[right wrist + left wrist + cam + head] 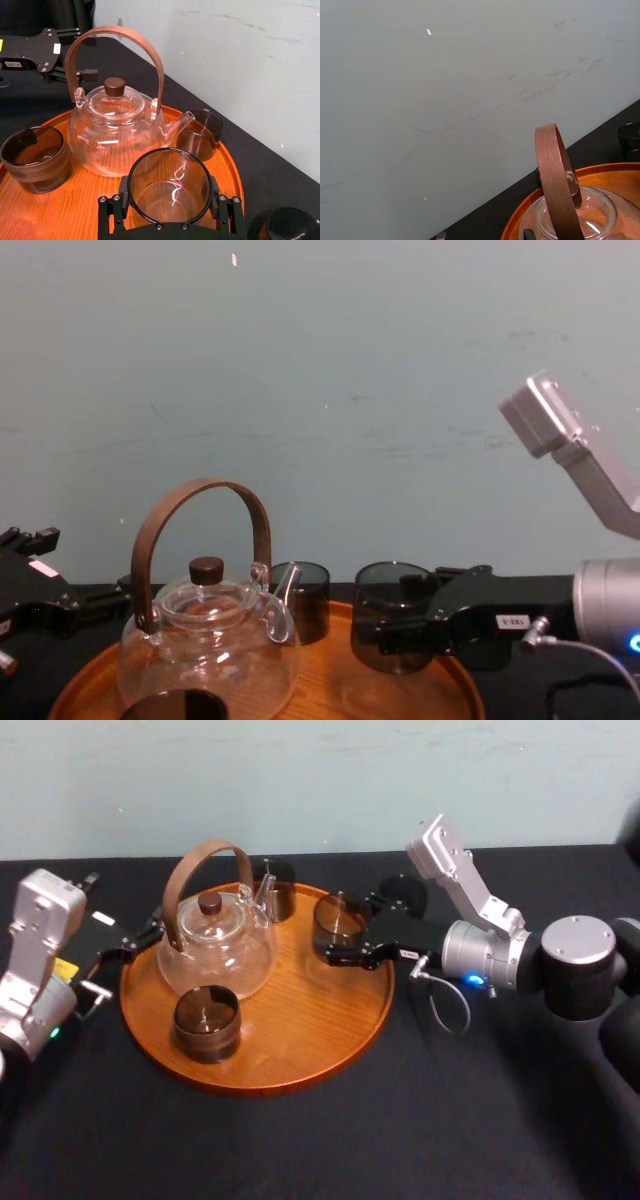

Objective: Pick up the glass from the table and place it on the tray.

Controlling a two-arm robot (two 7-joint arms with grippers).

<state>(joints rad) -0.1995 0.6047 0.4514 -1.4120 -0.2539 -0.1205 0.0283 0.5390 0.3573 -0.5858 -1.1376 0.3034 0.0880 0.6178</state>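
**Right gripper holds the glass over the tray**

Head view: A big round wooden tray [300, 1065] lies on the black table [480, 1130]. The right gripper [352, 930] reaches in from the right. Its jaws are clamped on a smoky glass [335, 923], one on each side. The glass is over the back right part of the tray. A clear teapot [215, 955] with a brown hoop handle stands on the tray's left half. I count four glasses. They are the held one, a front glass [206, 1023] on the tray, a back glass [275, 888] by the far rim, and a spare glass [405, 895] on the table behind the right gripper. There is one teapot and one tray. The left gripper [140, 935] sits at the tray's left rim, beside the teapot handle. It is open.

Left wrist view: This one looks past the teapot's handle and lid from close up, with the pale wall behind. A dark glass [629, 141] stands past the tray rim. I cannot tell which of the four it is.

Right wrist view: The grip is plainest here. The glass [170, 187] fits snugly between two black fingers [111, 207] that press its sides. Orange wood shows through it. The teapot's spout points at the back glass [200, 132].

Chest view: From the side, the glass [385, 605] is low and close to the wood. I cannot tell if it touches.
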